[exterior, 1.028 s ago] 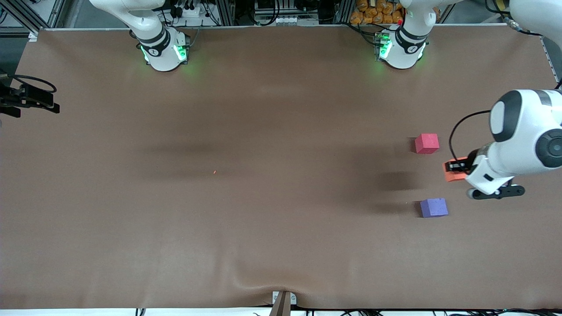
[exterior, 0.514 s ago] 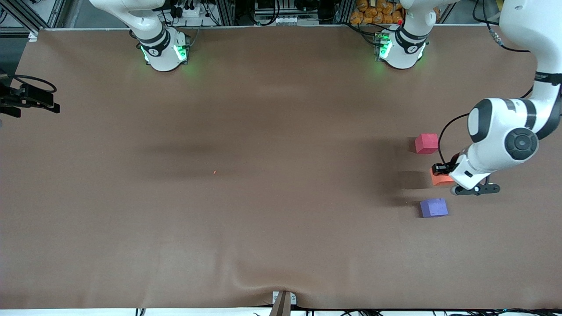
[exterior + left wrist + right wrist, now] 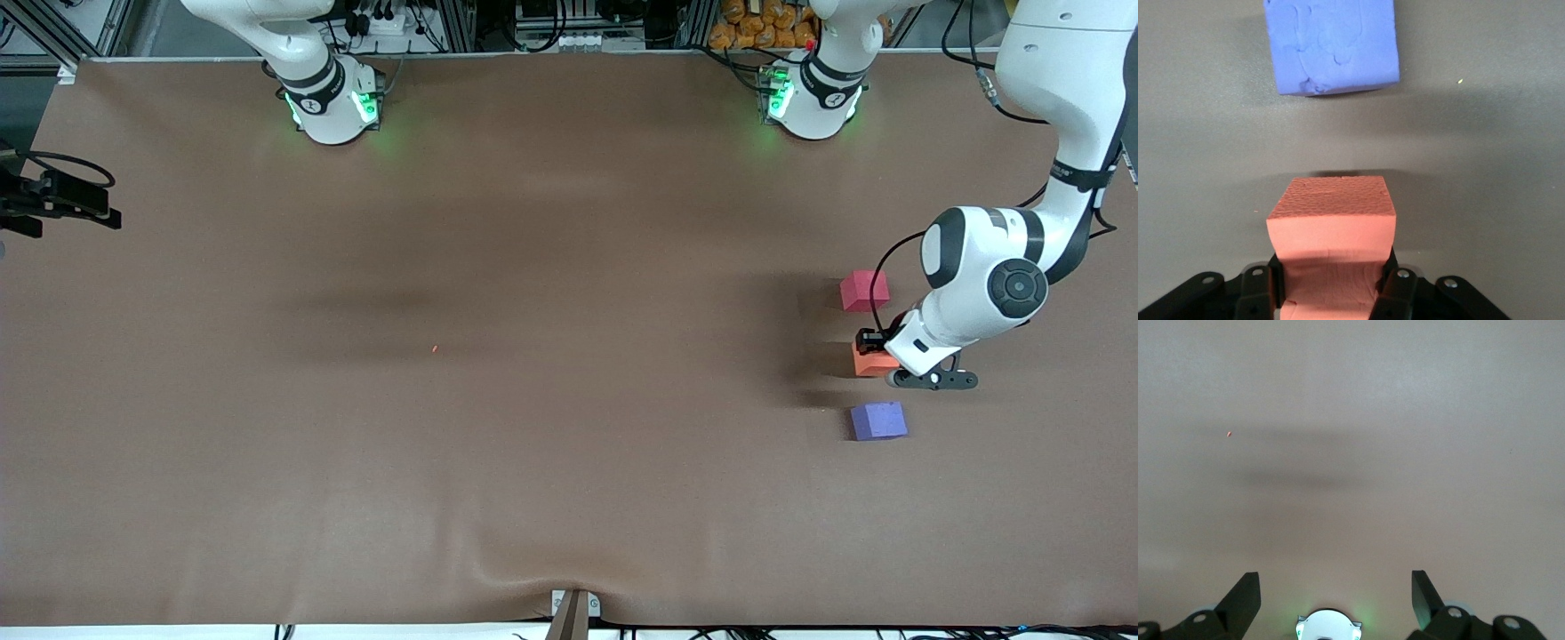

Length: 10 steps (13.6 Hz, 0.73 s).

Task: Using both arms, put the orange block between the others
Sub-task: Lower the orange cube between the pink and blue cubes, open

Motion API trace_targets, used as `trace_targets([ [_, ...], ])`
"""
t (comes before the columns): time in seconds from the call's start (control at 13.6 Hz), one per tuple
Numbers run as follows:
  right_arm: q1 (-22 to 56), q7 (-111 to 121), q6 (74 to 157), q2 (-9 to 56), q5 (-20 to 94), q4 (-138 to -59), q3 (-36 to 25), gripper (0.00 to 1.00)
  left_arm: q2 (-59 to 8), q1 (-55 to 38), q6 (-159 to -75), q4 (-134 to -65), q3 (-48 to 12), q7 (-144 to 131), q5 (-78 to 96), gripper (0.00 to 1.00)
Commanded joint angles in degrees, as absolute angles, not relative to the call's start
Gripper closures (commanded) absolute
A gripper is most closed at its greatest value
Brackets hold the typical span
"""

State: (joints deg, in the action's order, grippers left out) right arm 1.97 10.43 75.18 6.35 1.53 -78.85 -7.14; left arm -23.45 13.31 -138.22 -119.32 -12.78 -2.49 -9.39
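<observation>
My left gripper (image 3: 869,343) is shut on the orange block (image 3: 866,362), with a black finger pressed into each side of it. The block hangs low over the brown table, in the gap between the pinkish-red cube (image 3: 864,291) and the purple-blue cube (image 3: 878,420). I cannot tell whether it touches the table. In the left wrist view the orange block (image 3: 1331,213) fills my left gripper (image 3: 1331,283), and the purple-blue cube (image 3: 1331,43) lies a short way ahead of it. My right gripper (image 3: 1335,587) stands open and empty, high over its own green-lit base (image 3: 1328,625), where that arm waits.
The brown cloth (image 3: 533,400) covers the whole table. A tiny orange speck (image 3: 434,348) lies near the middle. My black right gripper with its cable (image 3: 58,200) juts in at the right arm's end of the table. The two arm bases (image 3: 331,105) (image 3: 811,100) stand farthest from the front camera.
My left arm has carried the orange block toward the right arm's end of the table, into the gap between the two cubes, and has come lower. The right arm has not moved.
</observation>
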Motion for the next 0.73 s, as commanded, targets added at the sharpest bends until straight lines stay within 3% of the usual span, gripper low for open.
trace_targets([
  [0.0,1.58,10.9,74.71,5.89,1.84,-78.75,-6.85,0.0,-23.9,14.41,-140.18,-119.97,-13.45,-2.02,-10.63,1.0],
  [0.44,1.32,10.46,74.27,5.98,1.41,-78.23,-6.94,0.0,-25.58,14.41,-141.24,-119.88,-13.45,-1.93,-10.63,1.0],
  [0.51,1.49,10.28,73.92,5.98,1.32,-77.7,-7.03,0.0,-25.58,14.5,-141.24,-119.88,-13.45,-1.93,-10.63,0.86],
  [0.59,1.41,10.37,72.87,5.98,0.71,-77.61,-6.86,0.0,-25.66,14.5,-141.24,-119.8,-13.45,-1.93,-10.63,0.48],
  [0.66,1.32,10.46,72.6,5.98,0.62,-77.52,-6.94,0.0,-25.75,14.5,-141.24,-119.71,-13.45,-1.93,-10.63,0.0],
])
